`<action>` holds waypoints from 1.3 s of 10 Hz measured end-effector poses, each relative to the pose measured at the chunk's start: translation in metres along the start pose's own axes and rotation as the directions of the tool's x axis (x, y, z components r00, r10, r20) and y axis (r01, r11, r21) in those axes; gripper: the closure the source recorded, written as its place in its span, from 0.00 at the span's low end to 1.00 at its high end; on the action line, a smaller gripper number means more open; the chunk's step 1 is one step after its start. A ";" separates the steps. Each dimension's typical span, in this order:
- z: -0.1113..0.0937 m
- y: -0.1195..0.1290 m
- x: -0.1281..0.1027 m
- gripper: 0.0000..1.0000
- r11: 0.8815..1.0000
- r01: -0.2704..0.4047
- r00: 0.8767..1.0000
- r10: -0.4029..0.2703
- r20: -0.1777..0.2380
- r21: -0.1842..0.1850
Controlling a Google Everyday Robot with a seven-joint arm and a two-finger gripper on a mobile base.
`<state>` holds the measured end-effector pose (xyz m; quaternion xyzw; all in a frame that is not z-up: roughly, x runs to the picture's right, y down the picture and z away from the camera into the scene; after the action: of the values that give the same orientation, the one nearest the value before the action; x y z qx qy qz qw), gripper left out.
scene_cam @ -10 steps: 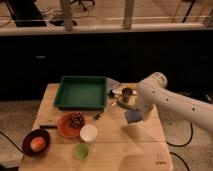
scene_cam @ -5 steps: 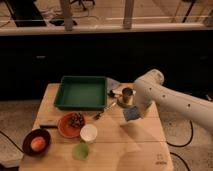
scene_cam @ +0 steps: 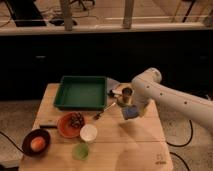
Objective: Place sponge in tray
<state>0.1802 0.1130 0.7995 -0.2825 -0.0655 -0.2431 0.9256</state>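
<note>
Well to the side of the gripper [scene_cam: 131, 106], clamped on the sponge [scene_cam: 129, 113], sits the tray [scene_cam: 80, 106]: carry it above the rim.

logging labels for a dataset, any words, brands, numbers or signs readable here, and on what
No text can be read.
Small dark mark on the table, near its front right corner: too blurred to read.
On the tray, the sponge and the white cup: no print shows.
On the gripper, shut on the sponge above the table right of the tray: no marking shows.
</note>
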 end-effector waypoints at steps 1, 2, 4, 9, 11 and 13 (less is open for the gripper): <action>0.000 -0.004 -0.001 0.98 1.000 0.004 1.000 -0.004 0.001 -0.002; 0.000 -0.006 -0.001 0.98 1.000 0.006 1.000 -0.006 -0.001 -0.005; 0.001 -0.008 -0.002 0.98 1.000 0.003 1.000 -0.003 0.001 -0.006; 0.009 -0.025 0.000 0.98 1.000 0.008 1.000 -0.008 0.003 -0.014; 0.012 -0.029 0.000 0.98 1.000 0.010 1.000 -0.010 0.004 -0.016; 0.016 -0.036 0.003 0.98 1.000 0.012 1.000 -0.012 0.008 -0.015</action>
<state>0.1657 0.0952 0.8315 -0.2900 -0.0692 -0.2481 0.9217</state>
